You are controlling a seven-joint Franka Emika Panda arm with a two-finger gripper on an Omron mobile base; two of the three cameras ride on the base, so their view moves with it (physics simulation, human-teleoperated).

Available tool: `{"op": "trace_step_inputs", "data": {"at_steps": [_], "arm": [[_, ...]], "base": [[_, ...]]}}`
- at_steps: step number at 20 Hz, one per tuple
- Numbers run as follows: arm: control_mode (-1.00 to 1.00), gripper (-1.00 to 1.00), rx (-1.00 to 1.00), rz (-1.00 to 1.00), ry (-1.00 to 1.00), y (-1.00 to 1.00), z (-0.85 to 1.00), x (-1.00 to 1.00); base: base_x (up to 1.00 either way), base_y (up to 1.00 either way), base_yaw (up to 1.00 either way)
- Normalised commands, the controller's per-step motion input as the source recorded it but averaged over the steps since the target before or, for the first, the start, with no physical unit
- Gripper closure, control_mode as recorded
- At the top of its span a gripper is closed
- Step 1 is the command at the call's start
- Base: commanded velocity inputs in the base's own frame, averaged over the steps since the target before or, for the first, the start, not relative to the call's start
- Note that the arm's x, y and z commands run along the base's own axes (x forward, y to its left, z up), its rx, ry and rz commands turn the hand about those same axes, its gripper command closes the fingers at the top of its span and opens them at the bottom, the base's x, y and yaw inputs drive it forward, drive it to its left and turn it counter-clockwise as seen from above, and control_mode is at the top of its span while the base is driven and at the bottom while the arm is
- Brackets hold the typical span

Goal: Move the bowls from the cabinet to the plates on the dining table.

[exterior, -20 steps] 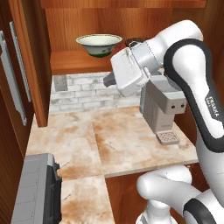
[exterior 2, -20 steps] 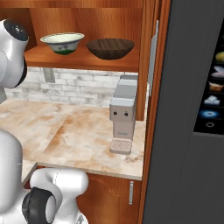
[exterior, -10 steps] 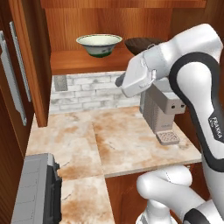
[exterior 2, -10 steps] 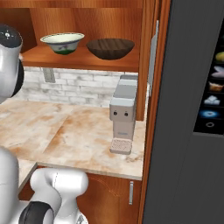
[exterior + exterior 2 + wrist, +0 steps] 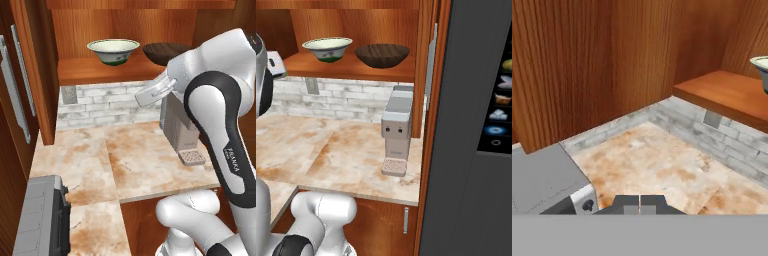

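Observation:
Two bowls stand side by side on the wooden shelf (image 5: 80, 70) of the open cabinet (image 5: 428, 60): a cream bowl with a green band (image 5: 113, 50) (image 5: 327, 48) and a dark brown bowl (image 5: 382, 54) (image 5: 159, 52), the brown one partly behind my arm. My gripper (image 5: 141, 98) hangs just below the shelf's front edge, under the gap between the two bowls. In the hand view its fingertips (image 5: 640, 202) are shut together with nothing between them. The cream bowl's rim (image 5: 762, 66) shows at that view's right edge. The plates and the dining table are out of view.
A grey coffee machine (image 5: 397, 129) (image 5: 176, 125) stands on the marble counter (image 5: 130, 160) below the shelf, close to my arm. A grey toaster (image 5: 40, 220) (image 5: 542, 180) sits at the counter's near left. The open cabinet door (image 5: 20, 95) with a silver handle stands to the left.
My arm has swung right and back from the shelf, uncovering more of the brown bowl. The hand has turned towards the left. The gripper stays shut, and the bowls have not moved.

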Motion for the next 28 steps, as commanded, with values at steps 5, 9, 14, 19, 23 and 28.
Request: {"op": "trace_step_inputs", "data": {"at_steps": [5, 9, 14, 19, 23, 28], "arm": [[-1.0, 1.0, 0.0, -0.24, 0.07, -0.29, 0.0, 0.3], [-1.0, 1.0, 0.0, -0.21, 0.11, -0.41, 0.0, 0.2], [-1.0, 1.0, 0.0, -0.2, 0.12, -0.43, 0.0, 0.1], [-1.0, 1.0, 0.0, -0.2, 0.09, -0.34, 0.0, 0.04], [-1.0, -1.0, 0.0, -0.2, 0.07, -0.26, 0.0, 0.04], [-1.0, -1.0, 0.0, -0.19, 0.05, -0.15, -0.01, 0.14]], "base": [[0.0, 0.0, 0.0], [0.0, 0.0, 0.0], [0.0, 0.0, 0.0], [0.0, 0.0, 0.0], [0.0, 0.0, 0.0], [0.0, 0.0, 0.0]]}}
